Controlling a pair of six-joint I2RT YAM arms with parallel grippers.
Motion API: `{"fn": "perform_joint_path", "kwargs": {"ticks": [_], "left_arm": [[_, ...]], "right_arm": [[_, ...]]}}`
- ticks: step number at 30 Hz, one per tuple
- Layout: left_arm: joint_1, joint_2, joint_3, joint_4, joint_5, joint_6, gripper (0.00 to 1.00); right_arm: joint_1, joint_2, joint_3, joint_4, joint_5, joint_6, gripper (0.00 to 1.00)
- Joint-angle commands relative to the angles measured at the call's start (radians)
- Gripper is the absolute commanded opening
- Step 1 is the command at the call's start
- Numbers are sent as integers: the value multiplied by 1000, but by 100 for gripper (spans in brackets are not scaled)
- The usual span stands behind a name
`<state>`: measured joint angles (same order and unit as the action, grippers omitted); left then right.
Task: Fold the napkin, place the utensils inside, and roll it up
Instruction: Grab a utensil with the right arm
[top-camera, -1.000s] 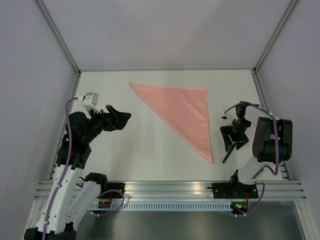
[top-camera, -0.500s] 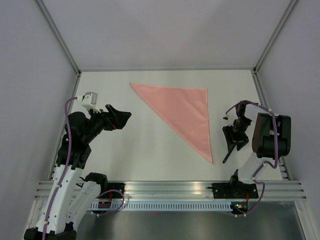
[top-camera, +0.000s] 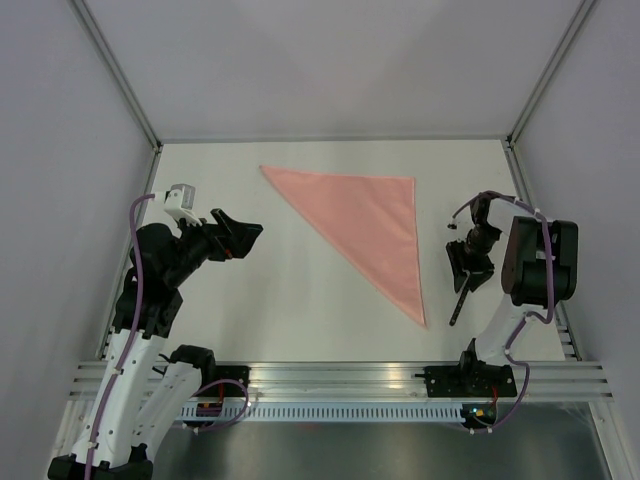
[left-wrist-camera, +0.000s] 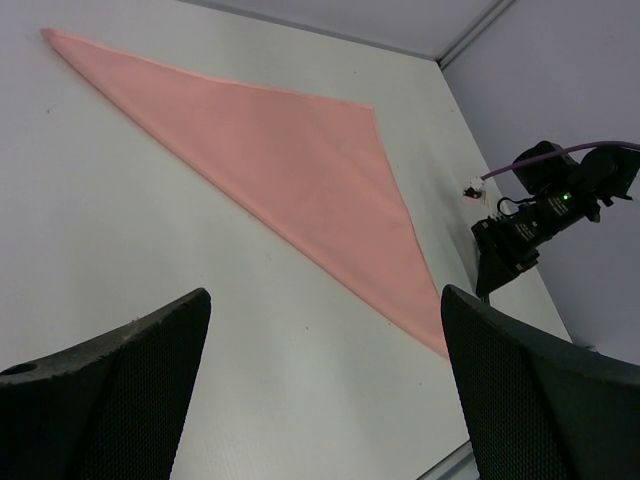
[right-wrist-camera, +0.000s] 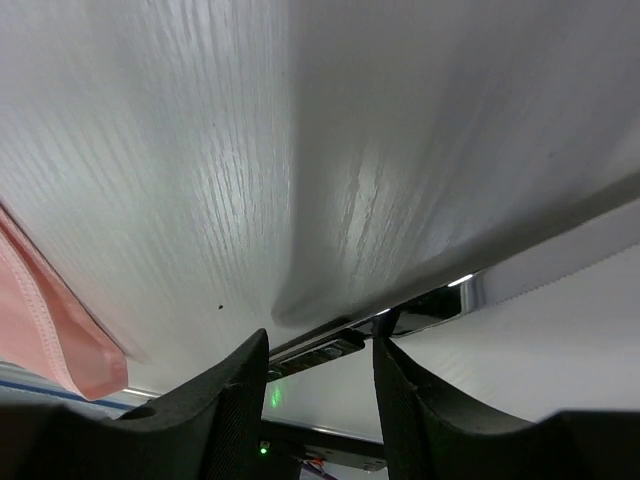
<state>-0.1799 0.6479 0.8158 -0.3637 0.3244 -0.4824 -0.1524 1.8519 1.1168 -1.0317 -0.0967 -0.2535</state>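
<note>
While the pink napkin (top-camera: 365, 225) lies folded into a flat triangle near the middle of the desk (top-camera: 290, 300), a slim dark knife (top-camera: 457, 312) rests just beside its near point, close to the desk's right edge. The right jaws hang low over the knife's far end, parted and gripping nothing. The left jaws hover wide open above the desk's left side. Picking up the knife looks like the current step: straddle it squarely across its width, close only once low enough, and lift clear of the cloth.
</note>
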Motion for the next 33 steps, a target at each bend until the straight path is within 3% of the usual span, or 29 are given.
{"fn": "perform_joint_path", "kwargs": {"ticks": [1,19,33], "left_arm": [[3,2,2,39,30,-38,100],[5,12,0,39,31,-31,100],[3,22,0,42,39,-39,100]], "right_arm": [[22,50,35,107,120,62,52],[76,99,92,229,219,17,48],[76,-95,-1,131,190,-125,58]]}}
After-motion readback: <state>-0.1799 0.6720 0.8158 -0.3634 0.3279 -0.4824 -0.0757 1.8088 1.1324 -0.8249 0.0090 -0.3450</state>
